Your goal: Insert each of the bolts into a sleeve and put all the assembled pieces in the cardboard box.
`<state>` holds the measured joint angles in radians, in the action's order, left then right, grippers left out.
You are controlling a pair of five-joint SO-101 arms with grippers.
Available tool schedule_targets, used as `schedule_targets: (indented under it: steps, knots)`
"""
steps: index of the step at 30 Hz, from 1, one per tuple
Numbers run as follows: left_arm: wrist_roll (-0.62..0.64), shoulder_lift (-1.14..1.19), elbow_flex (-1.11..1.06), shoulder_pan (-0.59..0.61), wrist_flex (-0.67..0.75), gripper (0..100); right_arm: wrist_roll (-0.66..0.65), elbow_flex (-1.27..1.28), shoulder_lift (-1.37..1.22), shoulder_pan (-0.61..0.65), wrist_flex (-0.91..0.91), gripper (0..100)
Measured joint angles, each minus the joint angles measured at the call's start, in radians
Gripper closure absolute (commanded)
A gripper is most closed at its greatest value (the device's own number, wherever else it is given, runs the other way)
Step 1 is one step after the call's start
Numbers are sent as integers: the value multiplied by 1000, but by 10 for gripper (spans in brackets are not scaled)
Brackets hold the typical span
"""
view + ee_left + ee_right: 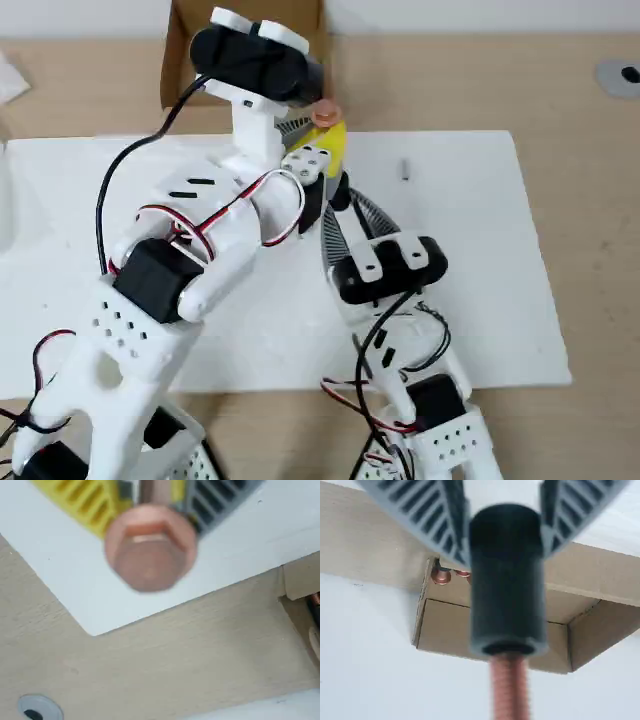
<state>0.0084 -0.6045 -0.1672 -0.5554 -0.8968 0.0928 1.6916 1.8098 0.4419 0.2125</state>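
My left gripper (150,500), with one yellow and one grey finger, is shut on a copper bolt (150,547) just behind its hexagonal head. In the high view this bolt head (325,113) sits at the white mat's far edge, right beside the cardboard box (180,60). My right gripper (505,515) is shut on a black sleeve (507,590), and the bolt's threaded copper shaft (509,685) sticks out of the sleeve's end. From above, the right gripper (338,205) and sleeve (337,188) lie directly below the left gripper (320,140), the two meeting tip to tip.
The open cardboard box (490,630) holds copper-headed pieces (441,575) in its corner. A white mat (470,250) covers the wooden table. A small dark pin (405,168) lies on the mat to the right. A grey round disc (620,75) sits at the table's far right.
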Motion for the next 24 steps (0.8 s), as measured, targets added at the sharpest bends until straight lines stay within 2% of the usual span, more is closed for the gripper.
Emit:
schedule_targets:
  steps: [8,24]
  knots:
    - [23,-3,52,0,-86,995,0,0,-2,3,2,989]
    - [26,-2,52,-25,-87,994,0,0,-2,2,2,989]
